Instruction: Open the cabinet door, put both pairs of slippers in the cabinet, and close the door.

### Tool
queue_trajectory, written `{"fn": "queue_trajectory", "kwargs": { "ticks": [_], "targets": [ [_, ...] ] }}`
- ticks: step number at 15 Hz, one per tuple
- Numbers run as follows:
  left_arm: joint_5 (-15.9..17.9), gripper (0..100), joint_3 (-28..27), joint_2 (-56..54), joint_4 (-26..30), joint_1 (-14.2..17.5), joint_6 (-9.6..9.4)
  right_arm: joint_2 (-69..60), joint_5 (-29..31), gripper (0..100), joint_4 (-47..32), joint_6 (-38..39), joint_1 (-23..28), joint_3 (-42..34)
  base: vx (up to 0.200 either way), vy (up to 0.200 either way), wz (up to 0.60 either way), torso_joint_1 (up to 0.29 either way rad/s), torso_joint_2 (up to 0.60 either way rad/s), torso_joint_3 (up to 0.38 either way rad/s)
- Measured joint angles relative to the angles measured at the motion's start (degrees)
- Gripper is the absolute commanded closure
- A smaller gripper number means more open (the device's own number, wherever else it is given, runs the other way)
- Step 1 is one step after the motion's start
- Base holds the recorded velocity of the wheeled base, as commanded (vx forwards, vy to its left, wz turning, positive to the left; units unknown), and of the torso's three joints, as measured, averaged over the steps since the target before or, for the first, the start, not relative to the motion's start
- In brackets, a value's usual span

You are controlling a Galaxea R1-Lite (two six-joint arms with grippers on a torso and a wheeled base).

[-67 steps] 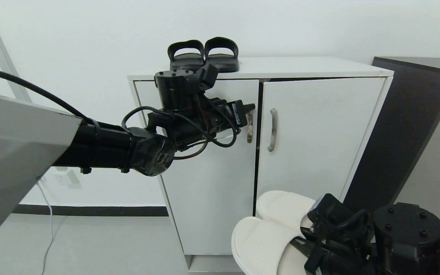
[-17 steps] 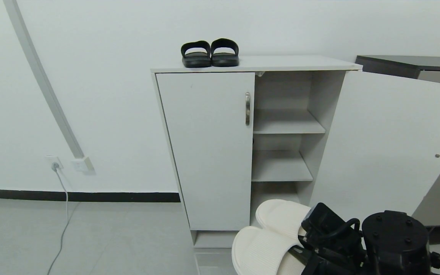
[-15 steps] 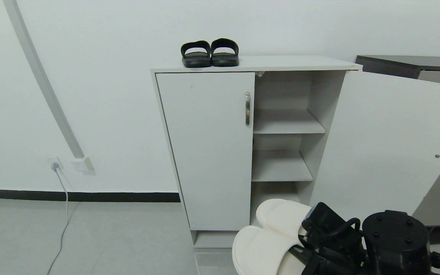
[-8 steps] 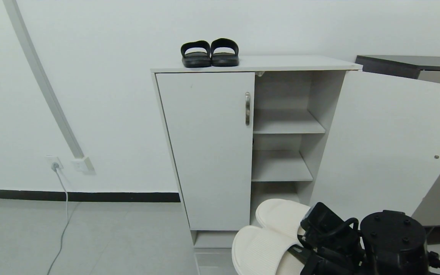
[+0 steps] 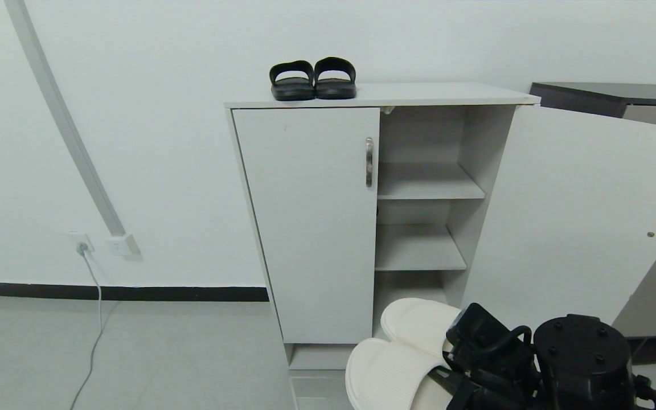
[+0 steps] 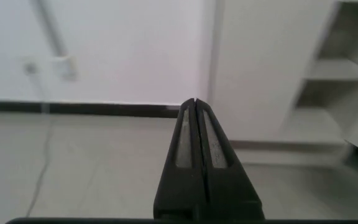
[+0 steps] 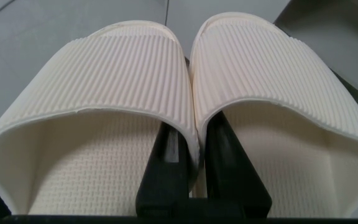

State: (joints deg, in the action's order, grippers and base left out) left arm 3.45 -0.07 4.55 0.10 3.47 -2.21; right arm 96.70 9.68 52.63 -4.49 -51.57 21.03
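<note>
Cabinet [image 5: 447, 94] first, since it is the largest thing before us: a white two-door unit against the wall. Its right door [image 5: 578, 228] is swung wide toward us, which we judge leaves a clear path into that side. The left door [image 5: 311, 228] is shut, its metal handle [image 5: 369, 162] upright at the inner edge. Behind the open door we see an upper shelf [image 5: 427, 185] and a lower shelf [image 5: 419, 250], both bare, with a bottom compartment under them. A dark unit [image 5: 613, 94] stands just beside the cabinet on the right.

Next in size, the white slippers [image 5: 388, 367] hang side by side low in front of the open compartment, toes toward it. The right gripper [image 7: 194, 146] has one finger inside each slipper and pinches their two inner walls together, so one grasp carries the pair. We judge the opening step done and this pair ready to go onto a shelf.

The black slippers [image 5: 313, 80] sit together on the cabinet top above the shut door, toes toward the wall, within reach for a later pick.

The left gripper [image 6: 195, 149] has its fingers pressed flat together with nothing between them. It hangs low over the floor [image 6: 92, 168], well apart from the cabinet, out of the other arm's way.

A socket [image 5: 82, 246] with a cord [image 5: 91, 347] is on the wall to the left.

We can read no writing or label on the cabinet or on either pair.
</note>
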Motion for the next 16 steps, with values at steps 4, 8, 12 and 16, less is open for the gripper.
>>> {"fn": "queue_trajectory", "kwargs": {
  "ticks": [4,8,12,16],
  "targets": [
    [-5.6,100,0.0,0.1,0.1,-8.6,1.50,0.1,0.0,100,0.0,0.0,0.1,0.0,0.000,0.000,0.00,0.000,0.00,0.000],
    [-10.2,100,0.0,0.2,0.0,-9.8,2.30,0.2,1.2,100,0.0,0.2,0.1,0.6,0.000,0.000,0.00,0.000,0.00,0.000],
    [-10.0,100,0.0,-1.0,0.1,-5.0,2.56,0.2,1.1,100,0.0,0.2,0.1,0.8,0.000,0.000,0.00,0.000,0.00,0.000],
    [-2.6,100,0.0,-3.7,0.1,-3.4,-0.11,0.9,2.2,100,0.1,0.4,0.1,1.5,0.000,0.000,0.00,0.000,0.00,0.000]
  ]
}}
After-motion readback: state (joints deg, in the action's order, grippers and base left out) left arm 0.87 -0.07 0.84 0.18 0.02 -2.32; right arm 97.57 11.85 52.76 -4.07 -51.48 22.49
